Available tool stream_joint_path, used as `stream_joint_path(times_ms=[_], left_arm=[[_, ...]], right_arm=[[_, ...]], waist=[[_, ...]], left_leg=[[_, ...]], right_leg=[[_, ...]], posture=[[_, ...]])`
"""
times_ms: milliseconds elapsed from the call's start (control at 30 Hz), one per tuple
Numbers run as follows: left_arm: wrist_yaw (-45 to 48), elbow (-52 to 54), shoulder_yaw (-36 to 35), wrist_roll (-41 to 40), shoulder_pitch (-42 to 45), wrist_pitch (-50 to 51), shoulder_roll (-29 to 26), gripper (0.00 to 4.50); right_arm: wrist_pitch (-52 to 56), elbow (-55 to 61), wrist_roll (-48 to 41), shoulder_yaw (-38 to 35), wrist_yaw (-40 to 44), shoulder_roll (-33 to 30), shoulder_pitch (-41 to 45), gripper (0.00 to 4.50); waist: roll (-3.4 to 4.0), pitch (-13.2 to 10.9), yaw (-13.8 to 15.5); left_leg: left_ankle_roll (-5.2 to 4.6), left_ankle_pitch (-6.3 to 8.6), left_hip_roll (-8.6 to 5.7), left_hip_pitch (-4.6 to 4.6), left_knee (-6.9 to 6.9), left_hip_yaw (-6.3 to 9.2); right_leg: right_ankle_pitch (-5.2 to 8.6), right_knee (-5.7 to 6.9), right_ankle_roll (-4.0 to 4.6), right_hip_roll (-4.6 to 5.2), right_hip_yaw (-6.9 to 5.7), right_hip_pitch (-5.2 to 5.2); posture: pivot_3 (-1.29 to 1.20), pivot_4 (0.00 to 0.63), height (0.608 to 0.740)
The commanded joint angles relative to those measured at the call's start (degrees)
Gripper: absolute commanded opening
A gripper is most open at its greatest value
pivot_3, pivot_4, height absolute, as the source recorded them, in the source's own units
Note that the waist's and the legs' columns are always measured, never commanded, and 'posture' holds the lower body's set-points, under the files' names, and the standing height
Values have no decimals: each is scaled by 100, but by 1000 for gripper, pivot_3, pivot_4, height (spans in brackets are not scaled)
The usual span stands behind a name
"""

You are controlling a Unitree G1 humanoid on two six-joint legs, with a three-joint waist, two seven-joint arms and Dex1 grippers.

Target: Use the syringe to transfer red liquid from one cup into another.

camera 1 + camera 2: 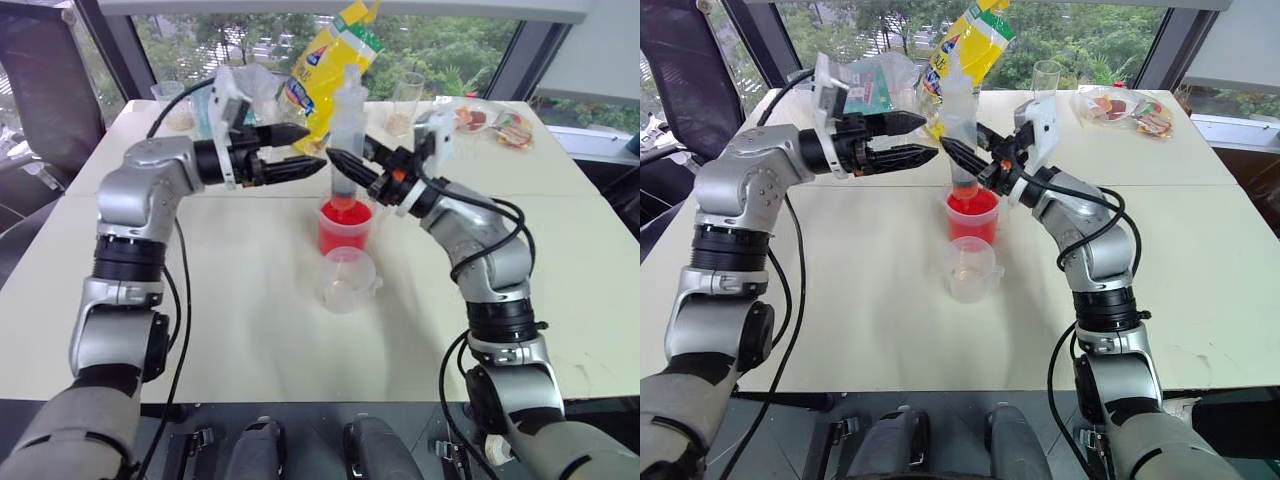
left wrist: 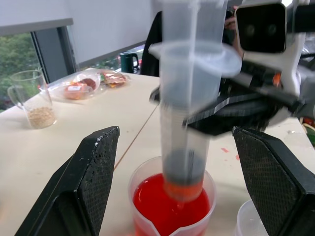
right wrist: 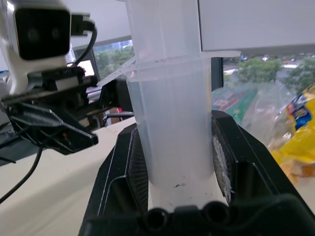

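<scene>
The syringe [image 1: 347, 120] stands upright with its orange-red tip dipped in the red liquid [image 2: 170, 209] of the larger clear cup [image 1: 345, 228] at mid-table. My right gripper [image 1: 342, 165] is shut on the syringe barrel [image 3: 170, 123] from the right. To the left of the syringe my left gripper [image 1: 312, 148] is level and open, its fingers [image 2: 93, 182] spread wide and not touching the barrel. The smaller colourless cup [image 1: 347, 280] stands just in front of the red one and looks empty.
A yellow snack bag [image 1: 335, 60] stands right behind the syringe. Tall clear cups with beige contents sit at the back left [image 1: 175, 105] and back right [image 1: 405, 100]. Wrapped food packets [image 1: 495, 125] lie at the far right. A seam [image 1: 560, 196] crosses the table.
</scene>
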State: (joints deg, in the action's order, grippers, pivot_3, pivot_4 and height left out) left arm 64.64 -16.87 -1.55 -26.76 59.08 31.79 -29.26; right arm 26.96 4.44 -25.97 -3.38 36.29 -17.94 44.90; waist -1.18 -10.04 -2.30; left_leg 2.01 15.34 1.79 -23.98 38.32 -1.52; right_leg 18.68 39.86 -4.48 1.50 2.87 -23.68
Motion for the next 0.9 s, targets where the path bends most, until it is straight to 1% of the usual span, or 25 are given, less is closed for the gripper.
stream_joint_path(times_ms=[33,167,267,367,433,567,900], left_arm=[[-74,198,-196,-123,69,17,-74,3765],[-85,246,-210,-181,124,84,-117,3765],[-64,358,-223,-298,161,201,-144,3765],[-55,476,-242,-454,206,361,-132,3765],[-73,543,-219,-522,227,430,-96,3765],[-116,597,-218,-656,327,554,14,3765],[-37,567,-144,-897,611,754,220,3765]], right_arm=[[726,993,-877,-490,-94,-268,195,1394],[1711,1748,-1956,-887,-391,-487,-86,1394],[1885,2153,-2182,-908,-585,-526,-524,1394],[1811,2430,-2140,-769,-707,-477,-1041,1394],[1617,2576,-1957,-563,-682,-448,-1429,1394],[1139,2597,-1490,-188,-565,-476,-1922,1394],[753,2594,-1208,133,-500,-478,-2182,1394]], waist=[[0,0,8],[0,0,1],[0,0,-10],[0,0,-6],[0,0,-4],[-1,0,-6],[-1,0,-1]], left_leg=[[0,0,0,0,0,0],[-2,1,1,0,-1,3],[-3,1,1,1,-1,4],[-4,0,0,1,0,3],[-7,-1,-1,1,0,3],[-8,-2,-1,1,0,3],[-9,-4,-3,2,0,4]], right_leg=[[0,0,0,1,0,0],[0,0,0,0,0,1],[0,1,0,-1,0,1],[0,1,0,-1,1,2],[0,1,0,-1,1,2],[0,1,0,-5,1,2],[0,2,0,-8,1,4]], posture=[[0,150,740],[0,150,740],[0,150,740],[0,150,740],[0,150,740],[0,150,740],[0,150,740]])
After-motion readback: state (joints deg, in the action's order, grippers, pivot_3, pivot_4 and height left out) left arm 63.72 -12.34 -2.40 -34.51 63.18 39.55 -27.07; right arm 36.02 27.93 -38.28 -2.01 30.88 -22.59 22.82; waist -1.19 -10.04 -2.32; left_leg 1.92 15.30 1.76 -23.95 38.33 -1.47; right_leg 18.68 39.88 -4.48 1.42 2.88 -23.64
